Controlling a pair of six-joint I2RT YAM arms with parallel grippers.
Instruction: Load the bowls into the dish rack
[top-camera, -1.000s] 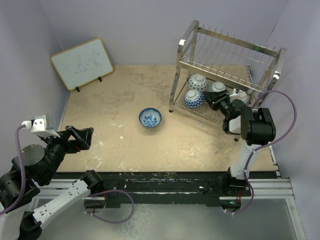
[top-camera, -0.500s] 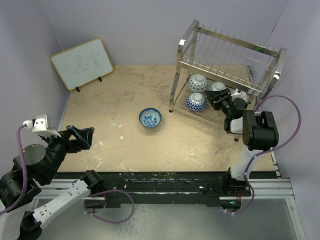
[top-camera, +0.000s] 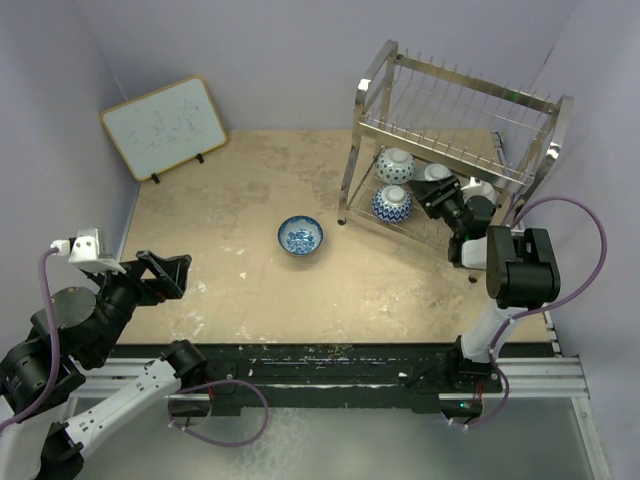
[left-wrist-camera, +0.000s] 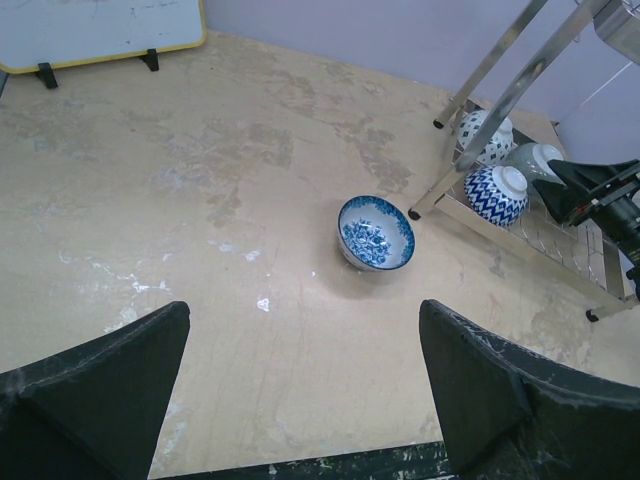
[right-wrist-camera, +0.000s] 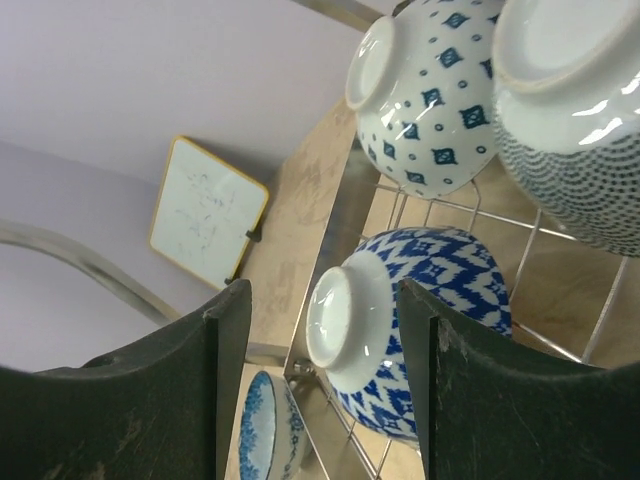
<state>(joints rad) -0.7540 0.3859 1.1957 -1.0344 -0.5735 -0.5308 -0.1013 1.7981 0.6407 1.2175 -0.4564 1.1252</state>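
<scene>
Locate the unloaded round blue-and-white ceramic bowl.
Top view: the round blue-and-white ceramic bowl stands upright on the beige table, left of the silver wire dish rack.

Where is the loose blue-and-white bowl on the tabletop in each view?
Top external: bowl mid-table, left of the dish rack.
Left wrist: bowl near centre, by the rack's front leg.
Right wrist: bowl at the bottom edge, left of centre, partly cut off.
Shared landmark: whiteboard, in all three.

Far right on the desk (top-camera: 250, 180) stands the rack (top-camera: 352, 165), bowls (top-camera: 392, 202) on its lower tier — another bowl (top-camera: 300, 236) left of it, mid-desk — whiteboard (top-camera: 165, 127) far left.
</scene>
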